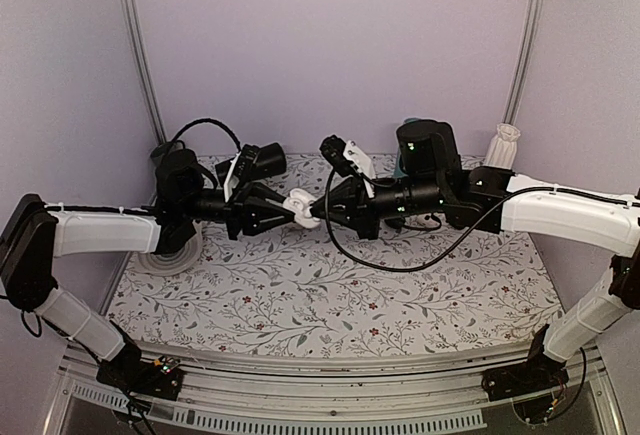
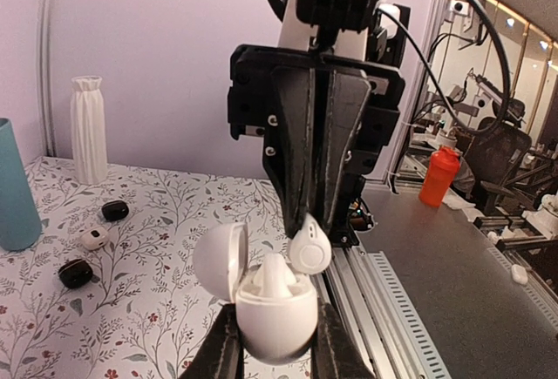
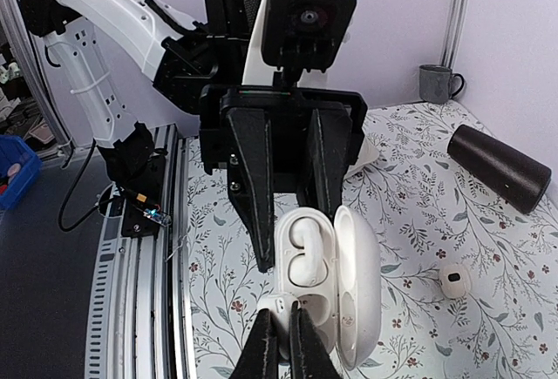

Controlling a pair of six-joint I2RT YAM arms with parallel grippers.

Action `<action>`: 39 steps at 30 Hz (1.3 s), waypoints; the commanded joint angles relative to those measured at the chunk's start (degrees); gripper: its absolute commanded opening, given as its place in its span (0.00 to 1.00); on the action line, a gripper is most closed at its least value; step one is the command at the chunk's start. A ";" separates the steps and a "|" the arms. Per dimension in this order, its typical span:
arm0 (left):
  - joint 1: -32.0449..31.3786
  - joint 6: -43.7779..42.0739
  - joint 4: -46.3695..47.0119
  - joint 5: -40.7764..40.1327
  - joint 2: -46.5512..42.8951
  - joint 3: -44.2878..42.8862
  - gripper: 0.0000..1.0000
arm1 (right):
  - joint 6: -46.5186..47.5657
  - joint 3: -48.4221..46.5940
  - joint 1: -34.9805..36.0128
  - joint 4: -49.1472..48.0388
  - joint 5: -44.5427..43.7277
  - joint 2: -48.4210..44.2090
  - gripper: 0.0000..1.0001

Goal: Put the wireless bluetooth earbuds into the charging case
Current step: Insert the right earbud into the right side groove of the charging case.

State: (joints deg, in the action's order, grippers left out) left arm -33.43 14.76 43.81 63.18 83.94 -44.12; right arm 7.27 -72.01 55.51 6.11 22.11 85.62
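- Table [image 1: 330, 305]: the two arms meet above its far middle, and all the work takes place in the air, not on the cloth.
- Left gripper [image 2: 275, 348]: we see its fingers clamped on the lower body of the charging case [image 2: 277, 322], one on each side, holding it up off the table and facing the other arm.
- Right gripper [image 3: 284, 331]: its fingers are pinched together on the second earbud [image 2: 309, 250], with the tips right at the case's open mouth.
- Charging case: the lid [image 2: 218, 261] is swung open to one side, so we judge the opening step done.
- Seated earbud [image 2: 275, 276]: one bud sits in its slot in the case. We call that half of the task finished.
- Second earbud: in the left wrist view it is just beside the case rim and above the free slot, touching or nearly touching, we cannot tell which. It is not seated yet.
- Left to do, by our judgement: push this bud down into the free slot and let go. Shutting the lid may follow, but the task does not ask for it.
- Small white round piece [image 2: 93, 238] and black lumps [image 2: 77, 273]: these lie on the table well apart from the case. We cannot tell what they are.
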 commanded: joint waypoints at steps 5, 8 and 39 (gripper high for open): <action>-2.25 -1.40 1.29 3.81 -2.03 -1.22 0.00 | -1.32 0.98 -1.36 -0.12 -4.66 -0.63 0.04; -2.25 -1.49 1.28 3.88 -2.07 -1.23 0.00 | -1.80 1.43 -1.76 -0.44 -4.75 -0.66 0.04; -2.23 -1.40 0.58 0.90 -1.95 -1.67 0.00 | -2.65 3.57 -3.20 -3.12 1.02 -2.82 0.05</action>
State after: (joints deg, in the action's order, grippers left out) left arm -34.52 13.72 42.81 62.59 83.46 -44.23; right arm 4.91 -70.43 53.08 4.64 23.31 84.93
